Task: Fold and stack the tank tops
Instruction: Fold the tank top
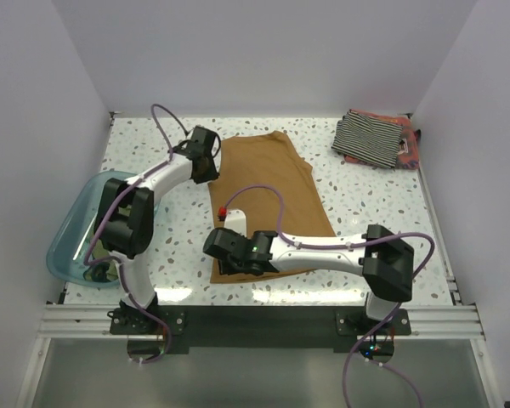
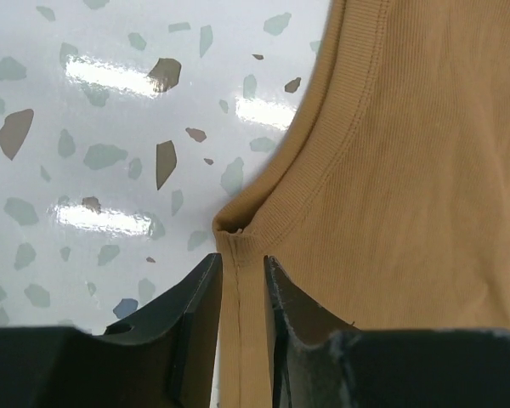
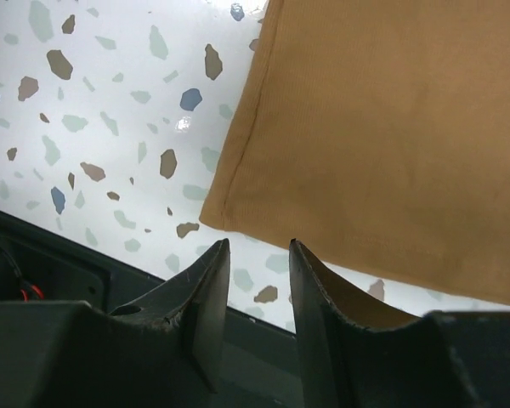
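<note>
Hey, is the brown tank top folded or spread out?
Spread out: the brown tank top lies flat, full length, on the table.

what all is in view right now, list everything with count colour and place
tan tank top: one, tan-brown, spread flat mid-table
striped tank top: one, black and white, folded, far right corner
reddish tank top: one, red-pink, under the striped one
tub: one, translucent teal, left table edge
table: one, white speckled, under everything
left gripper: one, black, jaws slightly apart at the tan tank top's left edge
right gripper: one, black, jaws apart, at its near-left corner
</note>
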`<state>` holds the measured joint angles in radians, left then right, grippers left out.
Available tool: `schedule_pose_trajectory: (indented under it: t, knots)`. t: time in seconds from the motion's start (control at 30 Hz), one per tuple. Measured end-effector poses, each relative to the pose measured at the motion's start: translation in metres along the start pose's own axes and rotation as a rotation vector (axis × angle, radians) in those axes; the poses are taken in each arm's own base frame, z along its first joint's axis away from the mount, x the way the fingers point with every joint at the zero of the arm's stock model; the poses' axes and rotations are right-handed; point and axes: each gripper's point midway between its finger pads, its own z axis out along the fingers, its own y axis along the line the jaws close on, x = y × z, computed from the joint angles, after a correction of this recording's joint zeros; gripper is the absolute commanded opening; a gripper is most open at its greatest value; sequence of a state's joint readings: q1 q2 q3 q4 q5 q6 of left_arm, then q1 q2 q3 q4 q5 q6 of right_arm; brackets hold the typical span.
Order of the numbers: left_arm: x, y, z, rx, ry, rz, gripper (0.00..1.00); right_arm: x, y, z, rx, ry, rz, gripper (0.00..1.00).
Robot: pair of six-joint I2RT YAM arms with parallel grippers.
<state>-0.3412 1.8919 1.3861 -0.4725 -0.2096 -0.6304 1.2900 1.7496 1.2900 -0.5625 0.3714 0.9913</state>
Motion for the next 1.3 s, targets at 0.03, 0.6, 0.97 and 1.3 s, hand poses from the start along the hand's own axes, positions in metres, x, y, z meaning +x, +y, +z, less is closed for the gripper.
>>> schedule_pose_trajectory:
  t: [0.03, 0.6, 0.97, 1.3]
  knots:
    - [0.000, 0.000, 0.004, -0.007, 0.002, 0.014, 0.31, 0.001, 0.003, 0.003, -0.004, -0.004, 0.000, 0.39]
    - [0.005, 0.008, 0.026, -0.038, 0.001, 0.103, 0.27, 0.019, 0.018, 0.032, -0.009, -0.002, -0.011, 0.44]
    - [0.010, 0.009, 0.034, -0.039, 0.007, 0.106, 0.01, 0.035, 0.013, 0.036, 0.025, -0.003, -0.013, 0.45]
    - [0.013, 0.011, 0.035, -0.045, 0.010, 0.108, 0.00, 0.040, -0.009, 0.034, 0.075, -0.016, -0.003, 0.50]
